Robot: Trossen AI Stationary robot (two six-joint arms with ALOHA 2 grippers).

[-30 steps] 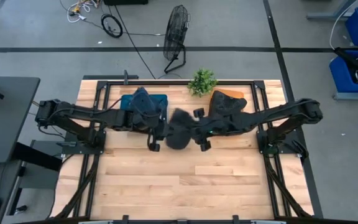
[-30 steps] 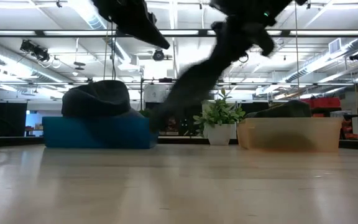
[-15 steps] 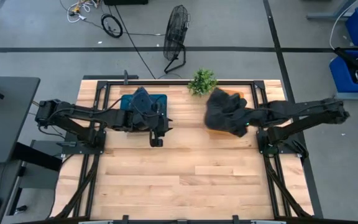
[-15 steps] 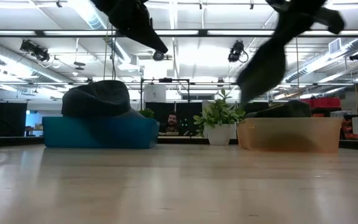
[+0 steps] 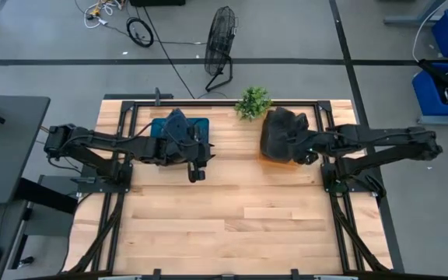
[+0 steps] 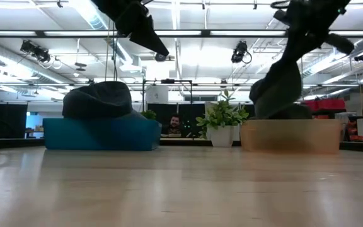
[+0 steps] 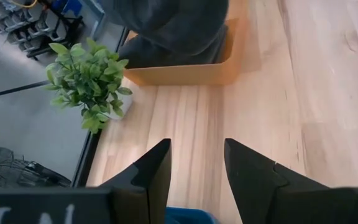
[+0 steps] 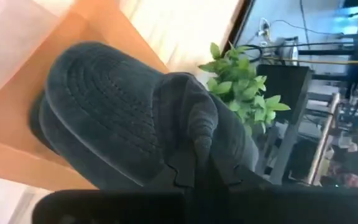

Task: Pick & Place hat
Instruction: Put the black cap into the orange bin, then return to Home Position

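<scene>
A dark grey hat (image 5: 280, 134) hangs from my right gripper (image 5: 306, 149), which is shut on it over the orange bin (image 5: 269, 158) at the table's far right. In the low view the hat (image 6: 277, 85) hangs down to the bin's rim (image 6: 292, 135). Whether it touches the bin's contents, I cannot tell. My left gripper (image 5: 196, 169) is open and empty, raised near the blue bin (image 5: 162, 124), on which another dark hat (image 6: 98, 99) lies. The left wrist view shows its fingers (image 7: 194, 168) apart over bare wood. My right gripper pinches a bunched fold of the hat's cloth (image 8: 194, 134) between its two fingers (image 8: 182, 171). The fingers come from the table's right, slanting down. The hat hangs slack below the gripper (image 6: 307, 19), over the orange bin (image 8: 86, 37).
A small potted plant (image 5: 253, 102) stands at the far edge between the two bins, close to the orange bin (image 7: 185, 71). The near half of the wooden table (image 5: 232, 225) is bare wood. A person (image 6: 175, 124) shows in the room behind the table.
My right gripper has carried the hat from the table's middle toward the right and far edge, to above the orange bin. The hat swung out slanted behind it and now hangs almost straight down over the bin.
</scene>
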